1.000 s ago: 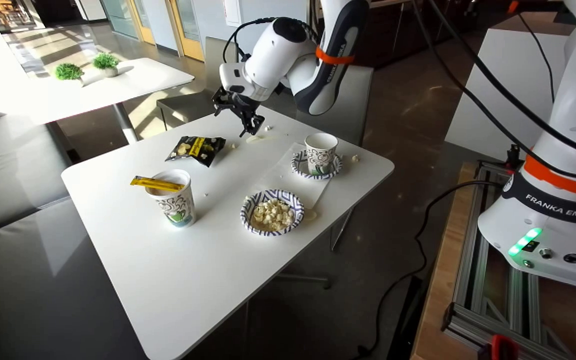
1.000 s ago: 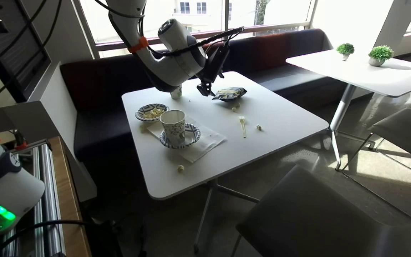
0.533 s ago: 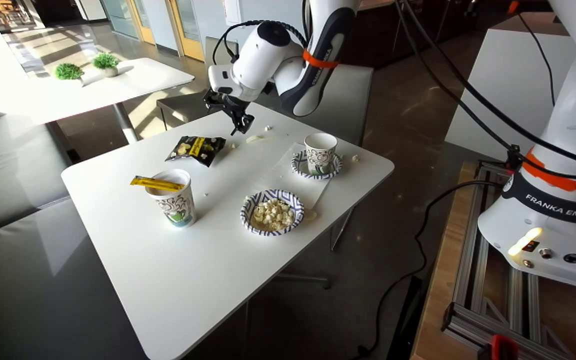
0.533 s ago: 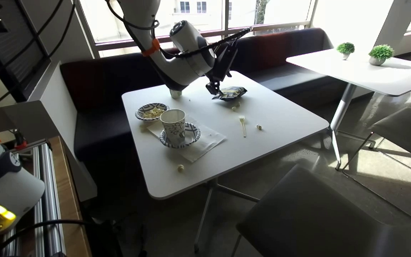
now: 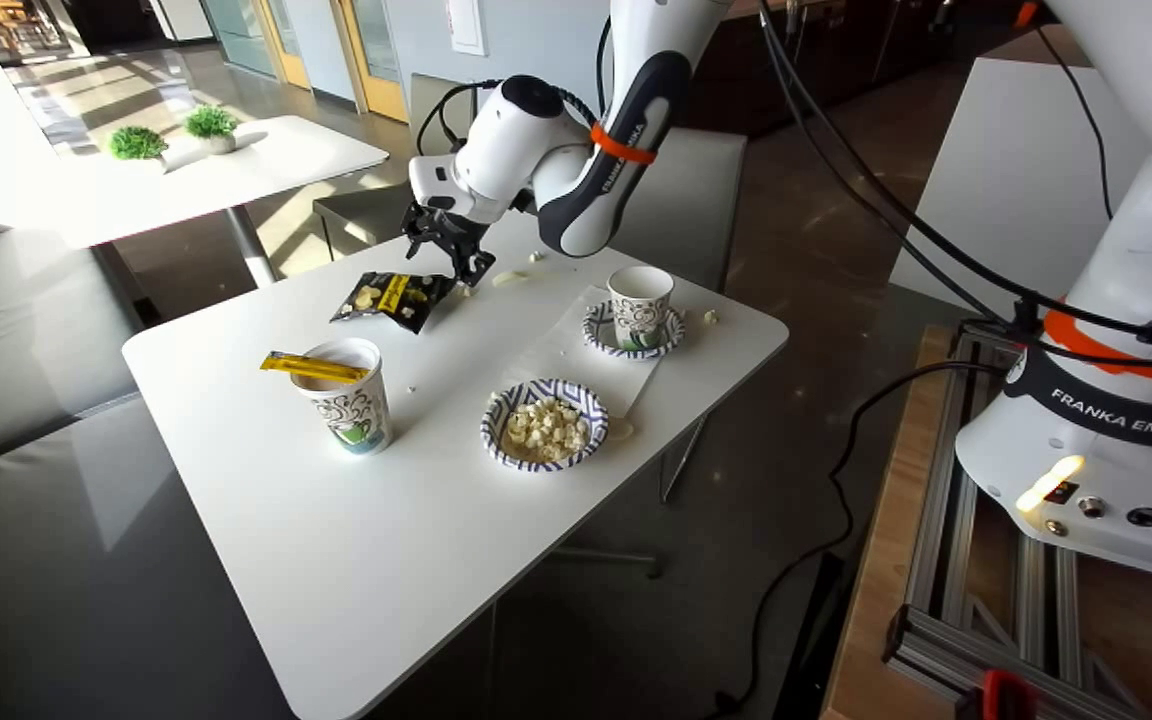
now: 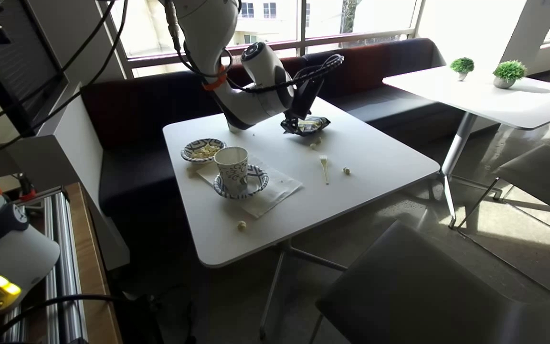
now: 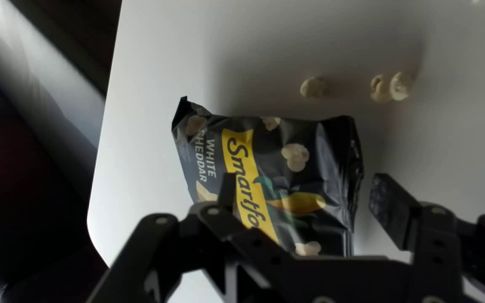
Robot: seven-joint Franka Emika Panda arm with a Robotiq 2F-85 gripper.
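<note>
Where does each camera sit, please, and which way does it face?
Wrist view: on the wrist, looking down at the black bag; of the robot, only the tool shows, its jaws apart.
An exterior view: raised beside the table, looking down across it toward the blue-grey wall; arm, tool and base show.
An exterior view: raised, looking down across that table toward the window and bench; arm, tool and base show.
Both exterior views share the table, black bag, popcorn bowl and potted plants.
</note>
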